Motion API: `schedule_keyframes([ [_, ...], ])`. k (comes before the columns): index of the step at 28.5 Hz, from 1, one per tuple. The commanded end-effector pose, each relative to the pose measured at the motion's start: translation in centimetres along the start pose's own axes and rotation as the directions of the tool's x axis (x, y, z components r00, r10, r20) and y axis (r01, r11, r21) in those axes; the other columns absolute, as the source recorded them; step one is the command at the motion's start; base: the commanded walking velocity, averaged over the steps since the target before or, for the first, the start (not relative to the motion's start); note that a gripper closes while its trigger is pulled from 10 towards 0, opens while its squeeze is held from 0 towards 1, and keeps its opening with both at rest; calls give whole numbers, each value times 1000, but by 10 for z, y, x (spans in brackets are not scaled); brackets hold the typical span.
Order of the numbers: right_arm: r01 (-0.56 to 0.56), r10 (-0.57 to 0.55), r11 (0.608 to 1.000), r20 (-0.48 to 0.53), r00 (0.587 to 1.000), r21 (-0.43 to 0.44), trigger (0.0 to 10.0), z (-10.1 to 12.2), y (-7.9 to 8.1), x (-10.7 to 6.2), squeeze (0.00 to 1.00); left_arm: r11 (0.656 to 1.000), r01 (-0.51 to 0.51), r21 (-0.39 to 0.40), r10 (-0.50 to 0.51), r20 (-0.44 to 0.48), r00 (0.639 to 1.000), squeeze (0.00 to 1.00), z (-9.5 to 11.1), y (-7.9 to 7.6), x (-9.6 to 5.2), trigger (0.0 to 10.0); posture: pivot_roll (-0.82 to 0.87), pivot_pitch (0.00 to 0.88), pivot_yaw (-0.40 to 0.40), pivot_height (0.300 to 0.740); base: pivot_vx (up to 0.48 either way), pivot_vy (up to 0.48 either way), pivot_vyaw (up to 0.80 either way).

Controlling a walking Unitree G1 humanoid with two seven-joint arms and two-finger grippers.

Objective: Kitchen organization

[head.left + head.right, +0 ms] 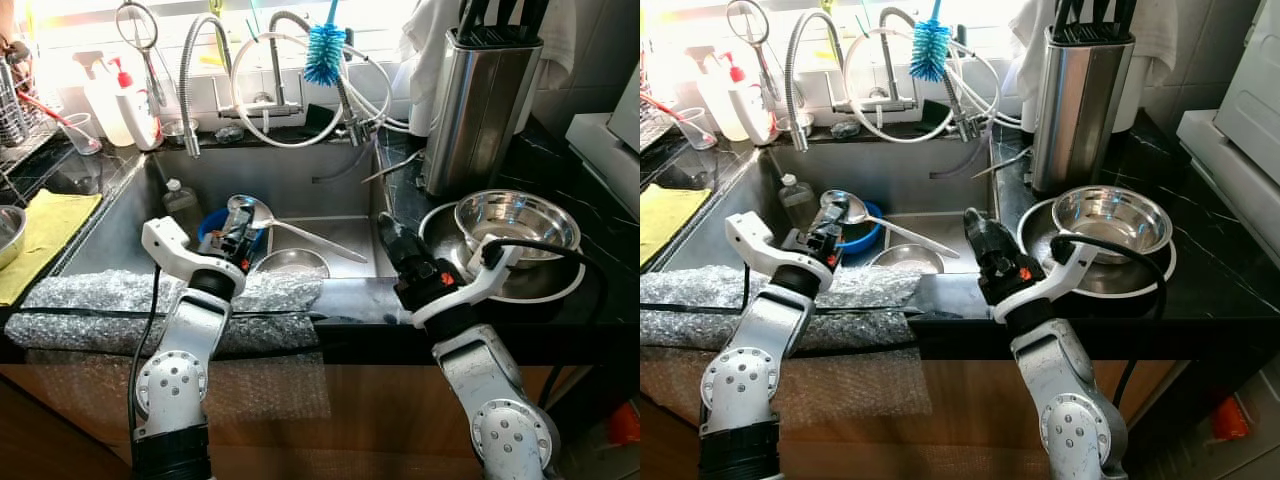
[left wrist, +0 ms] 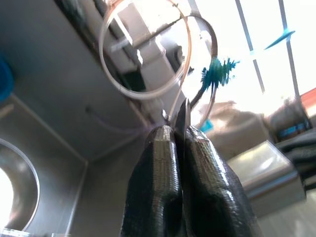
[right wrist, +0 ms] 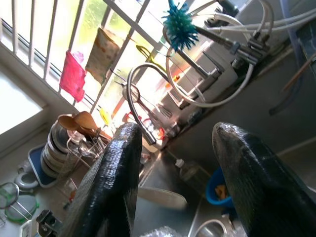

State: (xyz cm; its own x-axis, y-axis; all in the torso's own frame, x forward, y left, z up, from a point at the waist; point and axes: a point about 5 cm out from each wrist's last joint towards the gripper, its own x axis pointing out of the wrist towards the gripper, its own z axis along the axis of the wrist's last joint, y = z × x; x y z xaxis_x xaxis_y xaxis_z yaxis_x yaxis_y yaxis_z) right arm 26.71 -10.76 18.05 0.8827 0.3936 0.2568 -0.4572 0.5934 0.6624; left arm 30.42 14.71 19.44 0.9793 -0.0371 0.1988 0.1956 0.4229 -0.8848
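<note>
A steel ladle [image 1: 245, 210] is held over the sink [image 1: 290, 180] by my left gripper, its bowl up and its handle slanting down to the right. My left gripper [image 1: 237, 238] is at the ladle's bowl, fingers shut; in the left wrist view a thin metal edge pokes out between the closed fingertips [image 2: 165, 143]. Beneath it lie a blue bowl [image 1: 212, 224] and a steel bowl [image 1: 292, 263]. My right gripper [image 1: 385, 232] hovers over the sink's right edge, open with nothing between its fingers [image 3: 118, 163].
Stacked steel bowls [image 1: 515, 220] and a steel knife block [image 1: 480, 110] stand on the black counter to the right. A blue bottle brush [image 1: 325, 55] hangs by the taps. Bubble wrap [image 1: 110, 300] covers the front edge, a yellow cloth [image 1: 50, 225] lies left, and a small bottle [image 1: 178, 200] stands in the sink.
</note>
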Motion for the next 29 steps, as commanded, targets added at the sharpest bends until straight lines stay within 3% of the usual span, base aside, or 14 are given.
schedule_keyframes([
  [1, -25, 25, 1000, 36, 999, -1, 10000, 6, 9, 3, 0, 997, -31, 66, 25, 89, 996, 0, 14, -7, 7, 0, -117, 0, 104, 740, 0, 0, 0],
  [3, -49, 49, 999, 35, 998, 4, 10000, 6, 12, 1, 0, 985, -77, 154, 57, 132, 990, 0, 20, -6, 10, 0, -117, 0, 104, 740, 0, 0, 0],
  [4, -74, 74, 997, 25, 997, -10, 10000, 6, 16, -1, 0, 958, -124, 259, 81, 171, 982, 0, 25, -3, 12, 118, -117, 0, 105, 740, 0, 0, 0],
  [5, -75, 76, 997, 20, 997, -29, 10000, 6, 16, -2, 0, 941, -151, 304, 95, 191, 977, 0, 28, 0, 12, 1216, -120, 0, 107, 740, 0, 0, 0],
  [6, -75, 76, 997, 20, 997, -29, 10000, 6, 16, -2, 0, 941, -151, 304, 95, 191, 977, 0, 28, 0, 12, 1216, -120, 0, 107, 740, 0, 0, 0],
  [8, -67, 68, 997, 17, 998, -49, 10000, 6, 16, -3, 0, 928, -156, 338, 92, 196, 976, 0, 28, 0, 13, 2392, -120, 0, 107, 740, 0, 0, 0],
  [9, -53, 54, 990, 10, 998, -133, 10000, 7, 16, -4, 0, 853, -125, 506, 33, 187, 982, 0, 27, -5, 13, 10000, -121, 0, 109, 740, 0, 0, 0],
  [10, -53, 54, 990, 10, 998, -133, 10000, 7, 16, -4, 0, 853, -125, 506, 33, 187, 982, 0, 27, -5, 13, 10000, -121, 0, 109, 740, 0, 0, 0],
  [11, -51, 53, 979, 8, 999, -197, 10000, 9, 17, -4, 0, 787, -91, 610, -14, 165, 986, 0, 24, -8, 13, 10000, -124, 0, 111, 740, 0, 0, 0],
  [15, -60, 67, 965, 20, 998, -257, 10000, 12, 24, -4, 0, 707, -49, 705, -59, 128, 990, 0, 20, -9, 14, 10000, -128, 0, 114, 740, 0, 0, 0],
  [18, -51, 68, 925, 32, 997, -377, 10000, 17, 28, -5, 0, 634, -28, 773, -98, 116, 988, 0, 18, -8, 17, 10000, -134, 0, 114, 740, 0, 0, 0],
  [23, -24, 48, 909, 48, 998, -417, 10000, 17, 26, -7, 0, 580, -15, 815, -128, 109, 986, 0, 17, -7, 21, 10000, -138, 0, 113, 740, 0, 0, 0],
  [25, -21, 46, 877, 41, 998, -481, 10000, 16, 25, -9, 0, 527, 1, 850, -156, 95, 983, 0, 14, -7, 24, 10000, -137, 0, 111, 740, 0, 0, 0],
  [29, -26, 46, 863, 27, 999, -505, 10000, 13, 26, -10, 0, 491, 14, 871, -183, 87, 979, 0, 10, -8, 29, 10000, -135, 0, 107, 740, 0, 0, 0],
])
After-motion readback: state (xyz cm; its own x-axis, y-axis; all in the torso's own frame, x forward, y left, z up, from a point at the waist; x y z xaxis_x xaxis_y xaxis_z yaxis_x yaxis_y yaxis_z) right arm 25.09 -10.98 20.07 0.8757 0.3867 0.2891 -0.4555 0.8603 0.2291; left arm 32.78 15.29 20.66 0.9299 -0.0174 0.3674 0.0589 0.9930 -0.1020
